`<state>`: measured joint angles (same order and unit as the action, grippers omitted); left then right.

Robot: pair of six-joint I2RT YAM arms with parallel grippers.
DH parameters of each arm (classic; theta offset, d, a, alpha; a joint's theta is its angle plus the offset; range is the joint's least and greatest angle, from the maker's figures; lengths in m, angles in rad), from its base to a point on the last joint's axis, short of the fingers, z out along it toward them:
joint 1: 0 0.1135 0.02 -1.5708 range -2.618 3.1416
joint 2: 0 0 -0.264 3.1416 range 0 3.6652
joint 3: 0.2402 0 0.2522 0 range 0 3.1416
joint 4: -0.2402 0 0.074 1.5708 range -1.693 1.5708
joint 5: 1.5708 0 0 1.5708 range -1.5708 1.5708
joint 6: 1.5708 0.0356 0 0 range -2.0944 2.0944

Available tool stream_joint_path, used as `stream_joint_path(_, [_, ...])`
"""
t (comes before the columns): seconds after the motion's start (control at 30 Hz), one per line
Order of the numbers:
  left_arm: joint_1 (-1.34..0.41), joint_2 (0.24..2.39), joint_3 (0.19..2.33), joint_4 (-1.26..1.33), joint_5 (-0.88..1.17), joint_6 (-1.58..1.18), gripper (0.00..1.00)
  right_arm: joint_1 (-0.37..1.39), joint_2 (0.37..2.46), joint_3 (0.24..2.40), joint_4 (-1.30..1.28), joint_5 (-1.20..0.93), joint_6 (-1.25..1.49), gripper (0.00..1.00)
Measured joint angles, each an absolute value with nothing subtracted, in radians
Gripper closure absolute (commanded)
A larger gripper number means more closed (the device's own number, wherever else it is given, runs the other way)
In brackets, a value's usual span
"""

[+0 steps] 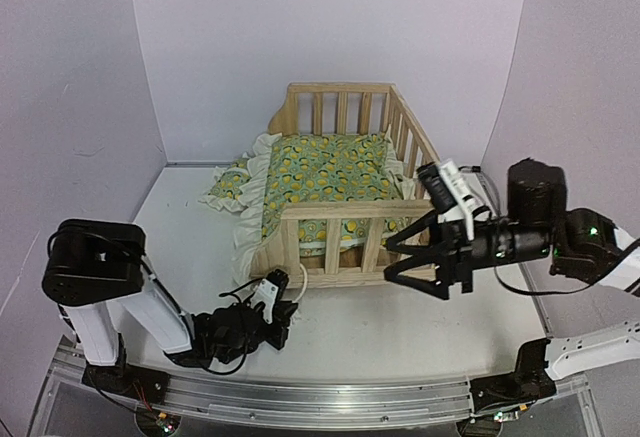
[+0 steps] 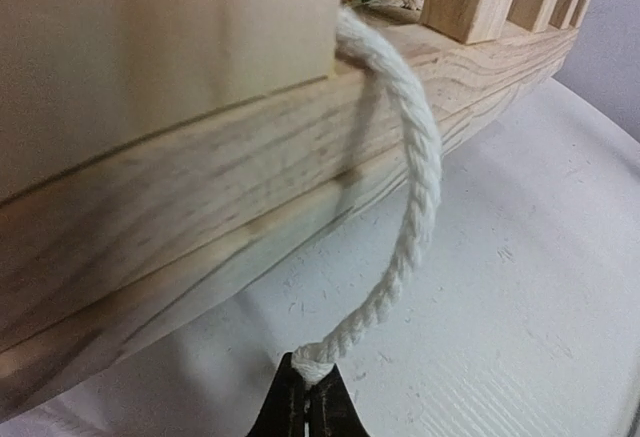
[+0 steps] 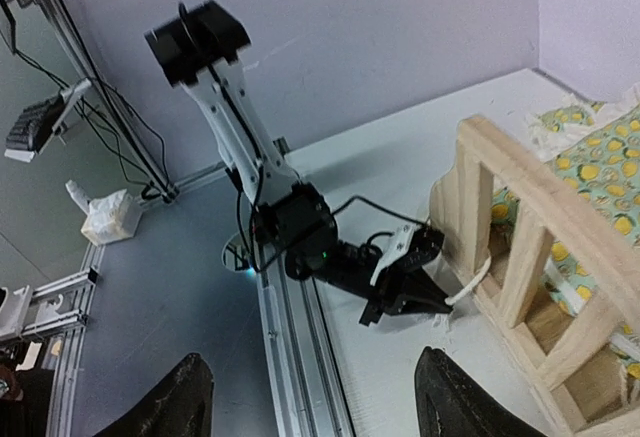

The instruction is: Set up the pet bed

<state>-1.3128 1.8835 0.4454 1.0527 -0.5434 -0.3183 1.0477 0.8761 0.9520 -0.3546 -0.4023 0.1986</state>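
— Starting at the left: what lies beside the bed?

— A small pillow (image 1: 228, 185) in the green and yellow print. It lies on the worktop (image 1: 400, 337) outside the frame, against the cushion's cream ruffle.

— And the left pincer (image 2: 307, 397)?

— It sits low on the worktop, just off the bed's near left corner. It is clenched on a white twisted rope (image 2: 418, 172). The wrist view shows the strand pinched between the black fingertips, then arching up and over the bottom rail beside the corner post.

— Where is the pet bed (image 1: 345, 210) itself?

— In the middle of the worktop, towards the back wall. It is a pale pine frame with slatted sides. The cushion (image 1: 330, 167) lies inside it, and its ruffle spills over the left side, which is lower than the others.

— And on the right?

— The right pincer (image 1: 388, 262) hangs above the worktop just beside the bed's near right corner, pointing left along the front slats. Its fingers are spread apart and nothing is between them. Its own camera shows both black fingers (image 3: 170, 402) well separated, with the frame off to one side.
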Motion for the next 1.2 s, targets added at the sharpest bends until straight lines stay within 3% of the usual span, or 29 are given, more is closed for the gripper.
stream_joint_path(0.27, [-1.313, 1.514, 0.366, 0.828, -0.452, -0.363, 1.0, 1.182, 1.196, 0.852, -0.24, -0.195, 0.187, 0.33])
stream_joint_path(0.53, [-1.283, 1.234, 0.353, 0.527, -0.364, -0.397, 1.0, 1.364, 1.514, 0.72, 0.285, 0.139, 0.186, 0.32])
stream_joint_path(0.8, [-1.223, 1.093, 0.351, 0.31, -0.288, -0.393, 1.0, 1.379, 1.833, 0.776, 0.587, 0.337, 0.174, 0.25])
stream_joint_path(1.2, [-1.168, 1.016, 0.351, 0.174, -0.23, -0.39, 1.0, 1.357, 2.06, 0.949, 0.672, 0.41, 0.162, 0.29])
